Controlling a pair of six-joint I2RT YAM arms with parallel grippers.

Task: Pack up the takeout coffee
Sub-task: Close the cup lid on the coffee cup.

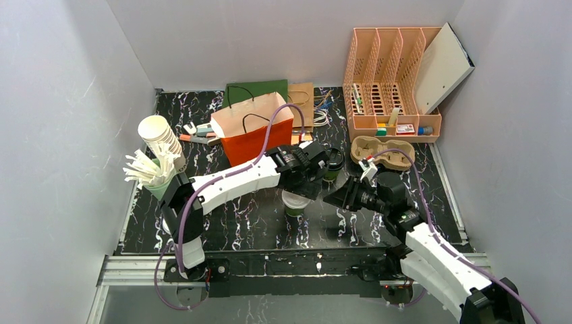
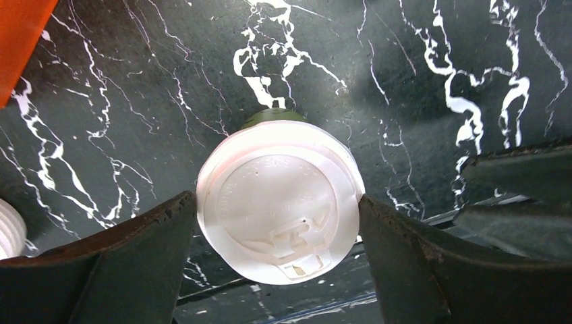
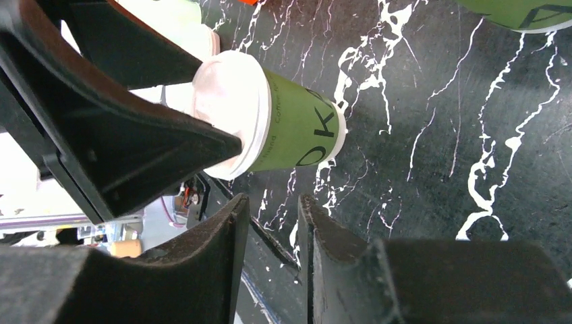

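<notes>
— Dark fingers (image 2: 121, 263) up close, that's the left gripper (image 2: 278, 201). Spread wide?
— Yes, one on either side of a white-lidded green cup (image 2: 270, 169) standing on the marbled table (image 2: 101, 101), right at the lid's rim.
— And the takeout coffee (image 1: 332, 163)?
— Black lid, just right of centre in the overhead view, upright beside that arm's wrist, outside the fingers.
— Right gripper (image 3: 273, 200)?
— Low in its own view, nearly together with a slim gap, pinching nothing.
</notes>
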